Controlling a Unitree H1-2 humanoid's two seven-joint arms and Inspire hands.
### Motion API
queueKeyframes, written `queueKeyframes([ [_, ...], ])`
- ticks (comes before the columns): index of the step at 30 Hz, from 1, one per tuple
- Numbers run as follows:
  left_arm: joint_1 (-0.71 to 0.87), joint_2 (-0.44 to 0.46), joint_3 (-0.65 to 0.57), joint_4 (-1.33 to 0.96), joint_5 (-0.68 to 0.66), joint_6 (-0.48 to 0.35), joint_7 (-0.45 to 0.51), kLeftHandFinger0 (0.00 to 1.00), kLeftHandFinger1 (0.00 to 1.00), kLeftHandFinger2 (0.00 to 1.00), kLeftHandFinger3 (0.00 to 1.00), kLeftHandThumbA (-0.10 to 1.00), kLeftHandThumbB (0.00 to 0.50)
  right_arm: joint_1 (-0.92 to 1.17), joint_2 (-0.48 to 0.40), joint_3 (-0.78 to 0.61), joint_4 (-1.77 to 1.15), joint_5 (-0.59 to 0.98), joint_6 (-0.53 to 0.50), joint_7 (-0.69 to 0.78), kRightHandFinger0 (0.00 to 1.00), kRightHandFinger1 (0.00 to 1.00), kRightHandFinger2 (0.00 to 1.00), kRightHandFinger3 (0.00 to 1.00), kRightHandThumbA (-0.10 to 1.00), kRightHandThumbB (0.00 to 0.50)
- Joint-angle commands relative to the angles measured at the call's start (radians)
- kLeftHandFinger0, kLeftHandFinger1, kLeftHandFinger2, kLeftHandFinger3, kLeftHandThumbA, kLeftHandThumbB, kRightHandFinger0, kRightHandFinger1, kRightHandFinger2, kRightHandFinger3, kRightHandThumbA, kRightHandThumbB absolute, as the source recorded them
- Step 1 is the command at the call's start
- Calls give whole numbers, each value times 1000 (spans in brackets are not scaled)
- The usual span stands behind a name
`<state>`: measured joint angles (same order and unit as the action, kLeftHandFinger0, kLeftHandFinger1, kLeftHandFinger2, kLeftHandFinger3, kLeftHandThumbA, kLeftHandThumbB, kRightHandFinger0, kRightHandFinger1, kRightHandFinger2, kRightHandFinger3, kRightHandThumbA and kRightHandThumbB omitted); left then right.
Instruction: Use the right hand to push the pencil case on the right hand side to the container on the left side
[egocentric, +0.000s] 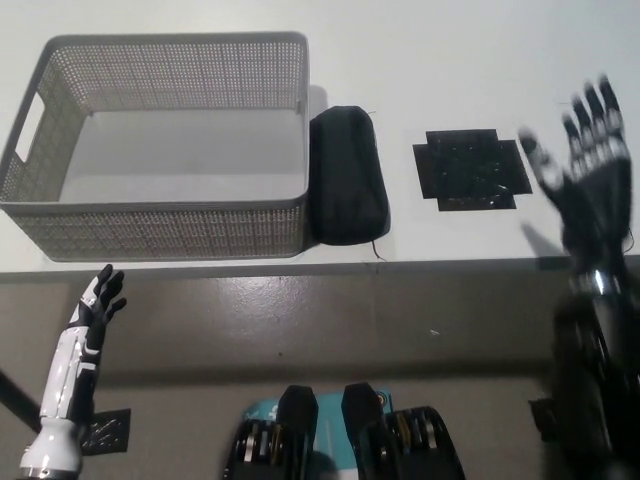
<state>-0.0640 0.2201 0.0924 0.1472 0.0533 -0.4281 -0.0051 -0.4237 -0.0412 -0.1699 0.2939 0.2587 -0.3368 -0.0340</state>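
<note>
1. Head view, task items. Pencil case (347, 176): black, soft, lying lengthwise on the white table (430, 60), its left side touching the right wall of the container (160, 140). Container: grey mesh basket, empty, on the table's left portion. Judged status: push looks complete, case up against its target.
2. Head view, right hand (590, 175): black, raised at the picture's right edge, fingers spread apart, holding nothing. Well apart from the pencil case; a black patch (470, 168) on the table lies between them.
3. Head view, left hand (95, 310): white, resting at lower left below the table edge, fingers apart, empty, clear of the container.
4. Head view, risks, as judgement:
   - A further push would likely shove the light basket sideways, since the case is soft and already pressed to the wall.
   - The case's near end sits close to the table's front edge; a glancing contact there could turn it and tip it off.
   - A thin cord at that end could snag passing fingers.
</note>
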Motion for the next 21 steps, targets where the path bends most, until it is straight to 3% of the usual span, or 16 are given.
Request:
queueKeyframes([
  [1,-59,36,10,-33,-29,-42,-11,1000,1000,1000,1000,1000,69,220,-48,74,-268,-9,-86,135,1000,1000,1000,1000,1000,352],
  [3,-56,36,9,-37,-39,-42,-18,1000,1000,1000,1000,1000,70,257,-54,85,-243,-6,-91,144,1000,1000,1000,1000,1000,351],
  [6,-57,32,4,-47,-42,-42,-21,1000,1000,1000,1000,1000,67,296,-62,110,-214,-24,-89,143,1000,1000,1000,1000,1000,251],
  [9,-58,21,4,-54,-49,-42,-17,1000,1000,1000,1000,1000,67,316,-80,141,-179,-22,-103,179,1000,1000,1000,1000,1000,216],
  [13,-58,16,2,-62,-47,-42,-20,1000,1000,1000,1000,1000,58,333,-82,170,-141,-55,-129,183,1000,1000,1000,1000,1000,289],
  [17,-57,23,7,-67,-47,-42,-22,1000,1000,1000,1000,1000,66,333,-69,178,-128,-39,-87,180,1000,1000,1000,1000,1000,304],
  [21,-58,31,10,-66,-49,-42,-28,1000,1000,1000,1000,1000,75,323,-68,173,-109,-16,-80,193,1000,1000,1000,1000,1000,276],
])
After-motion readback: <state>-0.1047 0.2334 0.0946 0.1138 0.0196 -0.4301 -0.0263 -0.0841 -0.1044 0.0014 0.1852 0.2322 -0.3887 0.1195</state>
